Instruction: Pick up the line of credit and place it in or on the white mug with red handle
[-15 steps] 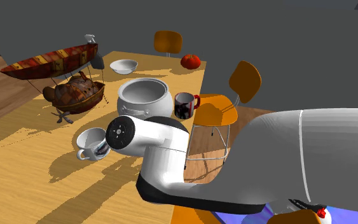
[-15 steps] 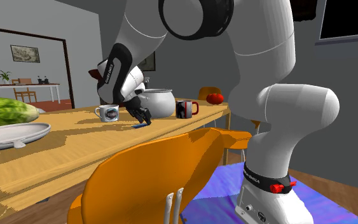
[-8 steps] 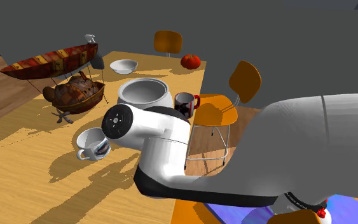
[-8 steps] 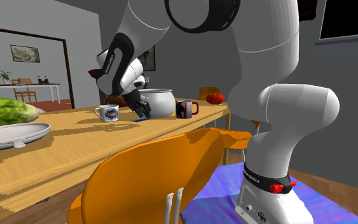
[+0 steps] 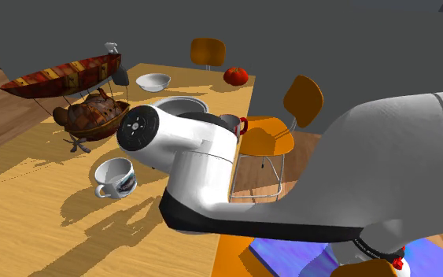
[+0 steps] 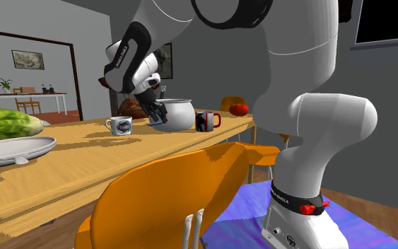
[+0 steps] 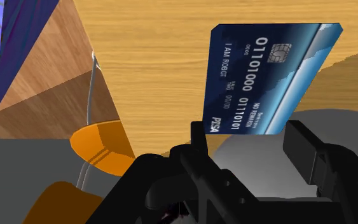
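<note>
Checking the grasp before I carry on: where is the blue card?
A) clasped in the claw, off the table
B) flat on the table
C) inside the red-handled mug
A: the blue card sits clasped in the claw, clear of the table.

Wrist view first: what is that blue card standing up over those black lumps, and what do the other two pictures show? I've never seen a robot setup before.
It is one white robot arm with a black two-finger gripper, working at a wooden table. The shoulder view looks down from beside the arm's base. The second exterior view looks along the table from lower down. The wrist view comes from a camera on the hand, so the black lumps are its own fingers. They hold the blue card up off the table, near a big white pot. On the table also stand a mug with a red handle, a white cup, a white bowl, a model boat and a red fruit.
</note>
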